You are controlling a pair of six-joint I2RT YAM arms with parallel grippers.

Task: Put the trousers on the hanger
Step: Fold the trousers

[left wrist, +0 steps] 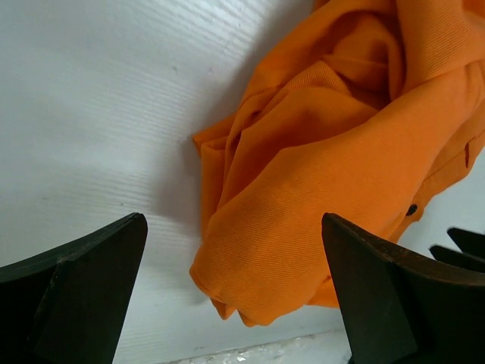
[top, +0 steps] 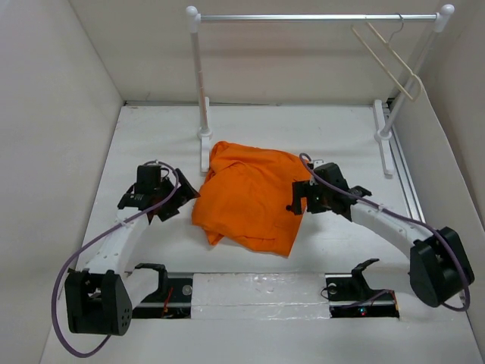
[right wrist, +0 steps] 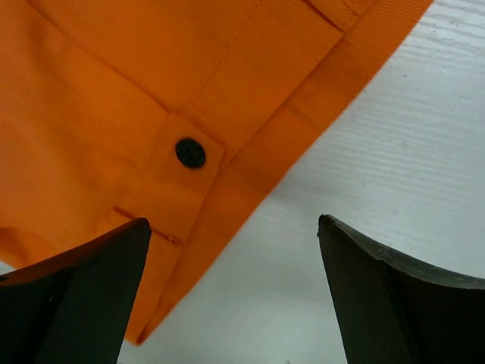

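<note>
Centre of the white counter (top: 151,136): orange trousers (top: 250,193) in a crumpled heap, ungripped. Far right, hanger (top: 383,62) hooked on the rack (top: 303,17) bar, awaiting cloth. Wide open and empty: left jaws and right jaws, flanking the heap, likely for an edge pinch. Dark button (right wrist: 190,152) near right jaws.

The top external camera sits high above and behind the arms. It looks down and forward across the white table (top: 151,136) to the white-posted rack with a silver bar (top: 318,17), and takes in the whole scene from afar. The left wrist camera looks past the left end effector (left wrist: 233,227) at a crumpled edge of the bright orange cloth trousers (top: 250,197), fairly close. The right wrist camera, behind the right end effector (right wrist: 233,224), sits closer still, over a small dark button (right wrist: 190,152). All three views share trousers and table.
</note>
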